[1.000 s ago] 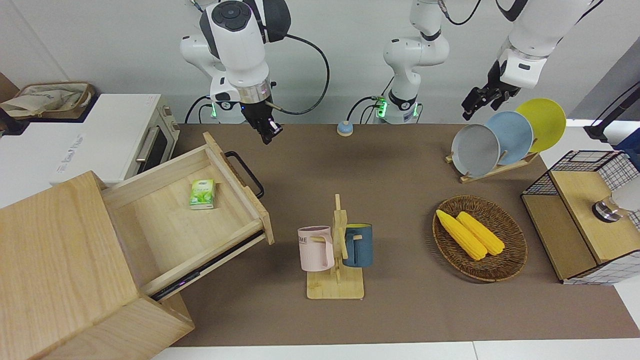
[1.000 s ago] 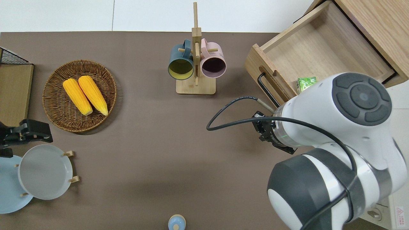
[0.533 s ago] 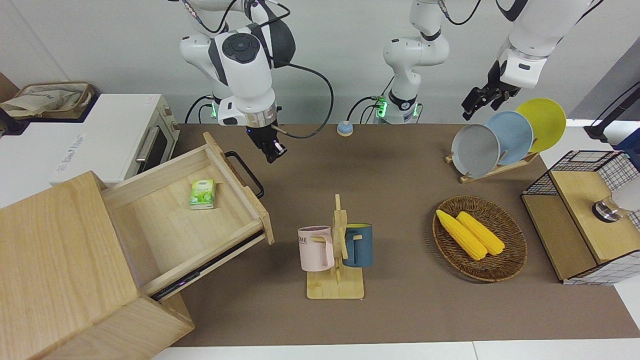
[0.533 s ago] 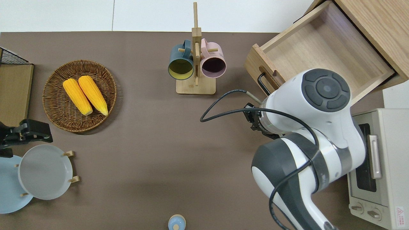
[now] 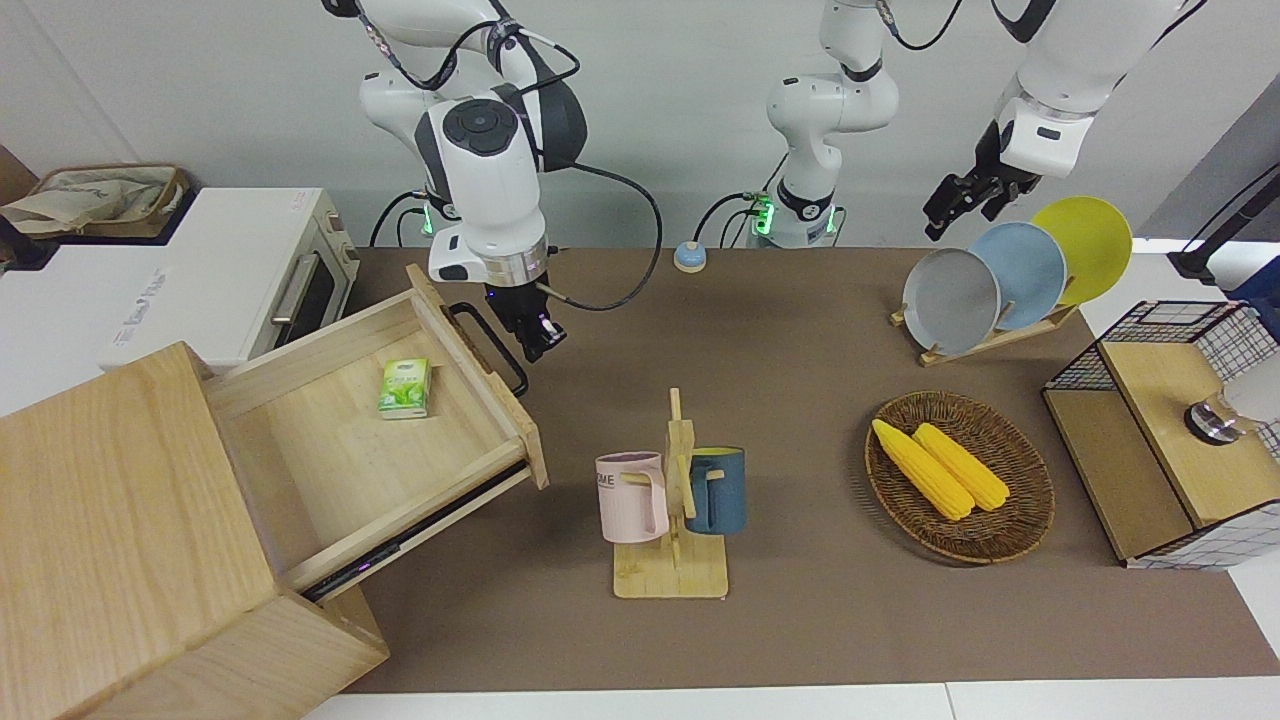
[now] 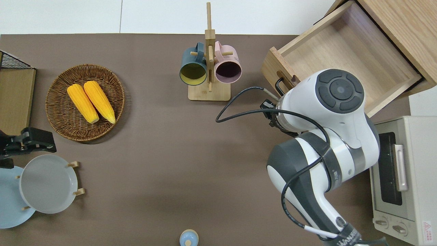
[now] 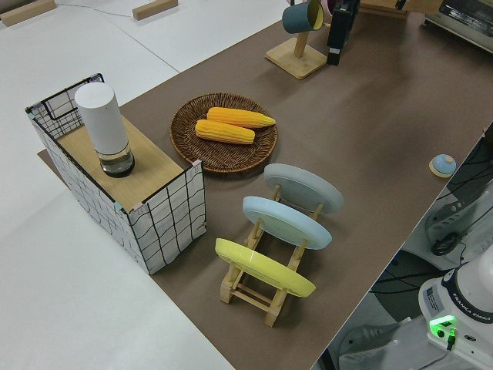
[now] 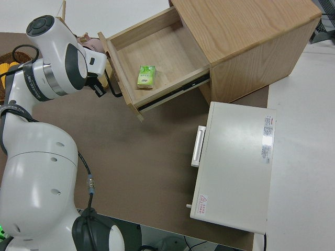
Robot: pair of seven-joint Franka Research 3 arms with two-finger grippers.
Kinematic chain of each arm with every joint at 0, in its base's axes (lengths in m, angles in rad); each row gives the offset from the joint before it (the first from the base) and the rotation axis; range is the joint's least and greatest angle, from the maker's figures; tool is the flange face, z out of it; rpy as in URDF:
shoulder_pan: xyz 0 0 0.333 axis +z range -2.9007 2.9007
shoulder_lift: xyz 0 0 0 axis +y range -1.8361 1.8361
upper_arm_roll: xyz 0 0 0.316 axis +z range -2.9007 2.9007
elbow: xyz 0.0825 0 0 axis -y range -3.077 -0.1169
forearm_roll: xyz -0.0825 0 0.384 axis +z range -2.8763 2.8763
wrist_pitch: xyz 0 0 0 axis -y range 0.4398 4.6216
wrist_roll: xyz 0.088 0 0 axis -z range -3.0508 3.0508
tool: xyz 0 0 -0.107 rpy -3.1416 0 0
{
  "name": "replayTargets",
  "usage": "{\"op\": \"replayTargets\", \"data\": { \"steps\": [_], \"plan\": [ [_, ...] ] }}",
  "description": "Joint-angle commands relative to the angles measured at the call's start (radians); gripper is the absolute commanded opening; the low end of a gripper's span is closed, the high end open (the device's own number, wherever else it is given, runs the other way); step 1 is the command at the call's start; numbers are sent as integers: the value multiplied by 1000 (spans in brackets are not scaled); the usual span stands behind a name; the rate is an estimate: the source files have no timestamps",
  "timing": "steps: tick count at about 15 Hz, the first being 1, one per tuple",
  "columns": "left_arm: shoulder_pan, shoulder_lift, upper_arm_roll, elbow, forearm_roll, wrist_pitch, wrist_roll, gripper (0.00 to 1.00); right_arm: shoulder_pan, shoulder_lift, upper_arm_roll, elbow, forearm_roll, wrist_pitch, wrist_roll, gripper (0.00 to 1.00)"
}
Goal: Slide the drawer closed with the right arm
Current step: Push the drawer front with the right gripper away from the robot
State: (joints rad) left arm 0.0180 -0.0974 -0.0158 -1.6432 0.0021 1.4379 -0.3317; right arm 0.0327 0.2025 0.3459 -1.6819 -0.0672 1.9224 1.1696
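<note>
At the right arm's end of the table, the drawer [image 5: 380,430] stands pulled well out of the pale wooden cabinet [image 5: 130,540], with a small green packet [image 5: 404,388] lying flat on its floor. The drawer sits at an angle to the table edge, so a push that is not square to its front could, I judge, rack it in its slides and jam it, or shove the whole cabinet instead of closing it. The white oven [image 5: 240,275] stands just beside the drawer's wall, nearer to the robots, which leaves little room on that side if the cabinet swings.

The black bar handle [image 5: 490,345] stands proud of the drawer front, and the right gripper [image 5: 530,338] hangs just beside it, well above the brown mat [image 5: 800,400]; whether its fingers are spread or closed I cannot tell, and contact with the handle is not clear. A fingertip could hook under the bar or glance off it, and the loose black cable [image 6: 239,109] looping off the wrist could catch on it.

Toward the middle, the mug stand [image 5: 672,520] with a pink mug [image 5: 632,496] and a blue mug [image 5: 716,488] is close to one corner of the drawer front, with little open mat between for the arm to swing.

The left arm is parked.
</note>
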Motion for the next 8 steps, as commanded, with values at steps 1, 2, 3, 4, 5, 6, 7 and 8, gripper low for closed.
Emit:
{"op": "replayTargets", "data": {
  "steps": [1, 2, 3, 4, 5, 6, 7, 8],
  "plan": [
    [-4, -8, 3, 0, -4, -2, 10, 993, -16, 37, 5, 47, -52, 24, 8, 0],
    [-4, -8, 5, 0, -4, -2, 10, 993, -19, 46, 7, 57, -54, 30, 10, 0],
    [-4, -8, 5, 0, -4, -2, 10, 993, -28, 58, 8, 77, -54, 35, 10, 0],
    [-4, -8, 5, 0, -4, -2, 10, 993, -36, 72, 8, 94, -57, 35, 10, 0],
    [-4, -8, 5, 0, -4, -2, 10, 993, -42, 80, 8, 105, -57, 35, 7, 0],
    [-4, -8, 5, 0, -4, -2, 10, 993, -48, 84, 8, 107, -59, 35, 7, 0],
    [-4, -8, 5, 0, -4, -2, 10, 993, -56, 90, 8, 111, -65, 35, 7, 0],
    [-4, -8, 5, 0, -4, -2, 10, 993, -65, 97, 8, 120, -69, 33, 7, 0]
  ]
}}
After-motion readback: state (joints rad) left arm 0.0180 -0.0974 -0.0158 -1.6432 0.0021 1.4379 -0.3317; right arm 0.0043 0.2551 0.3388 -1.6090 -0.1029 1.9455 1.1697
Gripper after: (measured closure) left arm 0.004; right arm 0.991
